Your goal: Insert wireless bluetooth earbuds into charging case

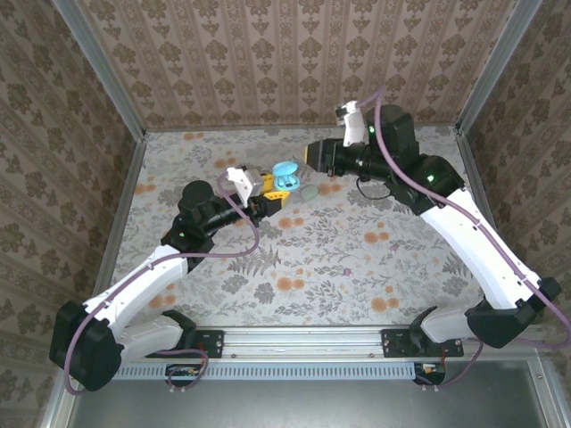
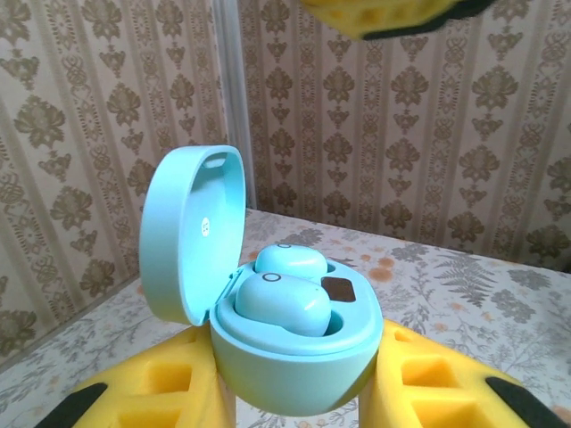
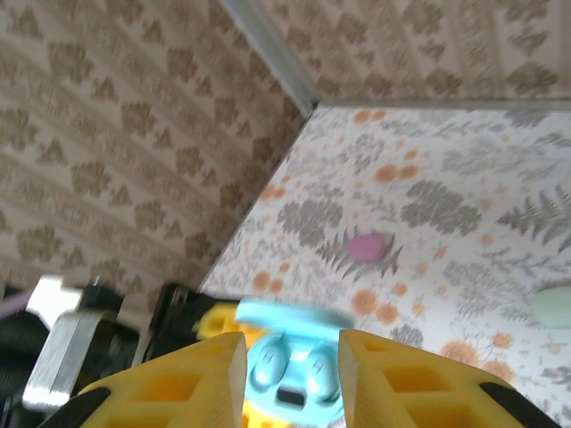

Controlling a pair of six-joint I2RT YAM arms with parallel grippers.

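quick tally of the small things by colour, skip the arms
light blue: 3 (open charging case, front earbud and rear earbud seated in it)
pink: 1 (pink oval piece)
pale green: 1 (pale green oval piece)
total: 5

Charging case (image 2: pixel 299 370) between the left gripper (image 1: pixel 266 201) fingers, lid (image 2: pixel 192 227) raised at its left in the left wrist view, two earbuds (image 2: pixel 284 303) side by side inside, right gripper (image 3: pixel 293 352) just above, small oval object (image 1: pixel 308 192) on the table (image 1: pixel 357 267) right of the case
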